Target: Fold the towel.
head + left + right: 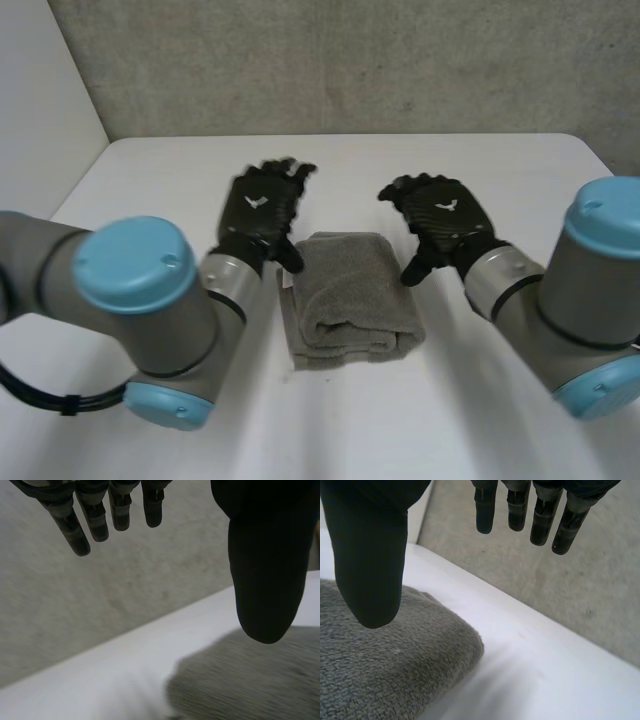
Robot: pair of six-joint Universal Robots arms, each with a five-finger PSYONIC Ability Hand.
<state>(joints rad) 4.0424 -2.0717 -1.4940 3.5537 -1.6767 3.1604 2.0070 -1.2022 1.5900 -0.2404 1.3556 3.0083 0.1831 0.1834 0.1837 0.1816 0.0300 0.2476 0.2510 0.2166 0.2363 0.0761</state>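
Note:
A grey towel (350, 295) lies folded into a compact bundle in the middle of the white table (500, 170). My left hand (262, 210) hovers just left of the towel's far end, open, its thumb (267, 575) hanging over the towel (245, 680) and its fingers (100, 520) straight. My right hand (440, 222) hovers just right of the far end, also open, with its thumb (367, 555) above the towel (385, 665) and its fingers (540, 515) spread. Neither hand holds anything.
A grey wall (350, 60) rises behind the table's far edge, and a white panel (40, 100) stands at the left. Bare tabletop surrounds the towel on all sides.

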